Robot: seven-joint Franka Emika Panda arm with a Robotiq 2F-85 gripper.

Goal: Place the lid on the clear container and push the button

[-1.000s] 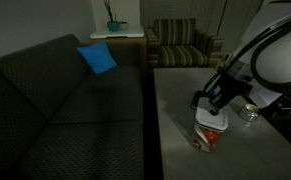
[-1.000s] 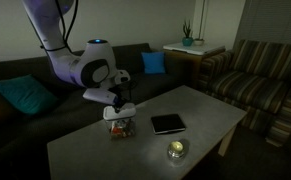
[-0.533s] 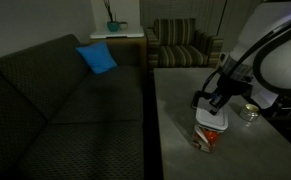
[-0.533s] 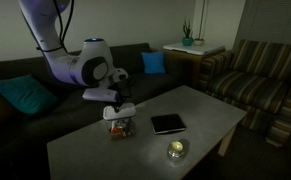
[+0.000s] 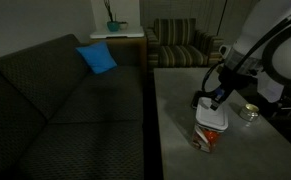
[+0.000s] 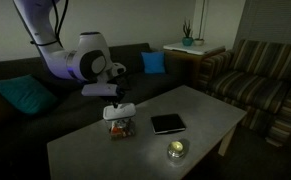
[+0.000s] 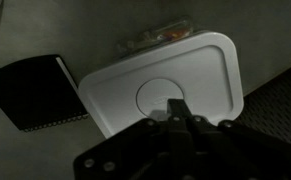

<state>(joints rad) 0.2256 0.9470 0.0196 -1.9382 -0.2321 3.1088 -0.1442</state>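
Hovering close over the lid, the hand has its two fingers pressed together with nothing between them. In the wrist view their dark tips come in from the bottom edge and end at the rim of the round button in the lid's middle. I cannot tell whether they touch it.

The lid lies flat on top of the clear container and covers its mouth. Orange and red contents peek past the lid's far edge in the wrist view. In an exterior view the container stands upright on the grey desk, near the edge that faces the dark couch.

A black spiral-bound notebook lies on the desk just beside the container, apart from it. A small round glass jar sits farther off, toward the desk's other edge.

Behind the desk, a teal cushion and a blue cushion rest on the couch. A striped armchair stands at the far end. Next to it, a potted plant sits on a side table.
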